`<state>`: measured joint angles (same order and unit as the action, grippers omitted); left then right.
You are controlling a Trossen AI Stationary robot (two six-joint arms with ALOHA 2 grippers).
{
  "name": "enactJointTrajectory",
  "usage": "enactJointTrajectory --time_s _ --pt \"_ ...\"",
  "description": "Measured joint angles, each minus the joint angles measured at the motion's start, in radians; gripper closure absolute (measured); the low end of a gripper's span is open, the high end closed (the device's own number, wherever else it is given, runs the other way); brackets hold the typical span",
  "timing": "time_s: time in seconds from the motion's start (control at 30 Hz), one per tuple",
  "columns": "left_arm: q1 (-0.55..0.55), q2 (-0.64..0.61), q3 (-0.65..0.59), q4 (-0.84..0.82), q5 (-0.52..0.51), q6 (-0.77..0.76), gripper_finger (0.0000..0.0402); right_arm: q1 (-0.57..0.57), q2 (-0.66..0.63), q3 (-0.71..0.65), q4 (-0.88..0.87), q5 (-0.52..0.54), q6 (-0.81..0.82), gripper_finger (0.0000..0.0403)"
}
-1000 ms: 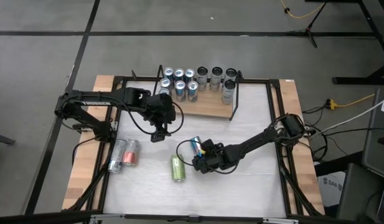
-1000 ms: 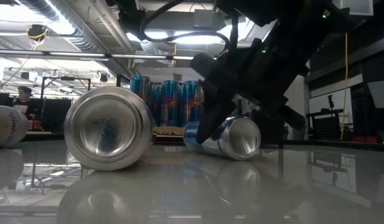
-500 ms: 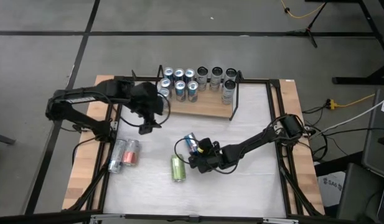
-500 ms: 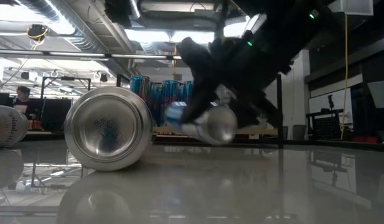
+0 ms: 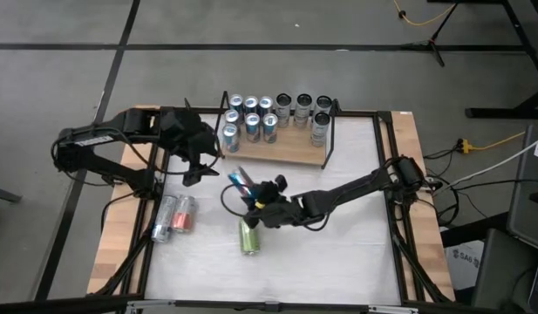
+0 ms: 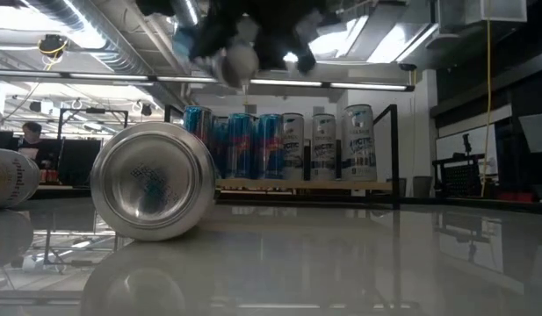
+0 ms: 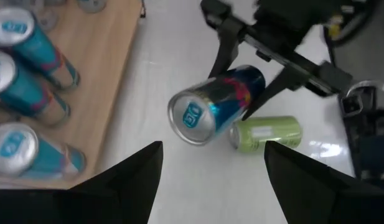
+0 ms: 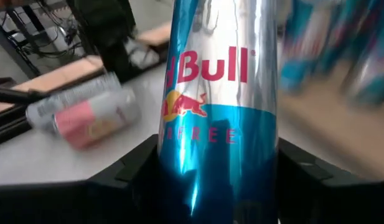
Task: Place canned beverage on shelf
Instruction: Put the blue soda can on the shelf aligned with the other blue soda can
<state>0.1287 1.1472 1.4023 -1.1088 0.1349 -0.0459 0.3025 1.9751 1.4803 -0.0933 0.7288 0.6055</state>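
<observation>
A blue-and-silver canned beverage (image 5: 242, 183) (image 7: 216, 102) (image 8: 220, 106) hangs above the table's middle, with my right gripper (image 5: 255, 199) shut on it. In the low view it is a blur near the top (image 6: 235, 61). The shelf (image 5: 290, 150), a light wooden board with black wire ends, stands at the far edge. Several blue and silver cans (image 5: 251, 122) (image 6: 279, 145) stand upright on it. My left gripper (image 5: 192, 172) (image 7: 210, 186) hovers open to the left of the held can and touches nothing. My right gripper pinches the can's side wall (image 8: 216, 177) between its two fingers (image 7: 224, 43), on the half of the body toward the can's bottom. The fingers come from the table's right, slanting slightly down, and lie across the can. The can is lifted clear and tilted, its top (image 7: 192, 116) toward the far left.
A green can (image 5: 249, 237) (image 6: 152, 180) lies on its side just near of the held can. A pink can and a silver can (image 5: 173, 218) lie at the table's left. A black frame (image 5: 386, 174) borders the white tabletop.
My right gripper has taken hold of the blue can, which lay on the table. It has lifted it clear while rolling its wrist and carried it toward the table's left and far side. My left gripper has drawn back up and toward the left edge.
</observation>
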Motion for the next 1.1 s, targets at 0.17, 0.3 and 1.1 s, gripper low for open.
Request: enactJointTrajectory --time_s 0.17,0.3,1.1 --pt "0.0 -0.012 0.0 -0.001 0.002 -0.104 0.0131 -0.005 -0.001 0.084 -0.001 0.085 -0.223 0.0178" --pt "0.0 -0.024 0.0 0.027 0.005 -0.109 0.0131 -0.004 -0.002 0.112 0.009 0.103 -0.349 0.0178" --pt "-0.001 -0.038 0.0 0.057 0.054 -0.101 0.0131 -0.002 -0.002 0.114 0.1 0.128 -0.702 0.0174"
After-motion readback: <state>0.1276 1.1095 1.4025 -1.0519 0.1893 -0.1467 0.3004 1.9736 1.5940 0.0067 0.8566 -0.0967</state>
